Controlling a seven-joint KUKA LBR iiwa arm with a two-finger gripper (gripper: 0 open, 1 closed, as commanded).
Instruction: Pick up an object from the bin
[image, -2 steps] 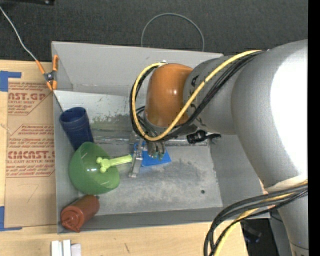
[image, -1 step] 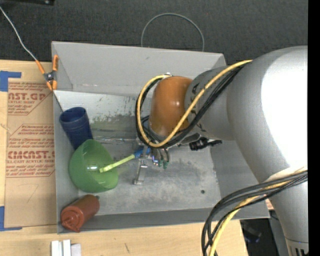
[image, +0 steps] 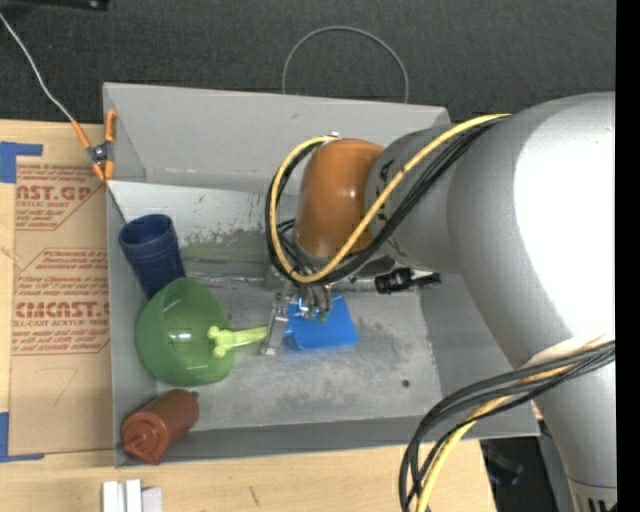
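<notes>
Grey bin (image: 400, 400); a green goblet (image: 180, 335) lies on its side at left, stem towards the blue block (image: 332, 332) mid-floor. The end effector (image: 300, 312) is low over the block's left edge, open or closed I cannot tell. Best centre on the block, clear of the stem.

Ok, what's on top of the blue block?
The gripper sits over the upper left corner of the blue block, hiding that corner. Nothing else lies on it. Whether the gripper touches it cannot be seen.
</notes>
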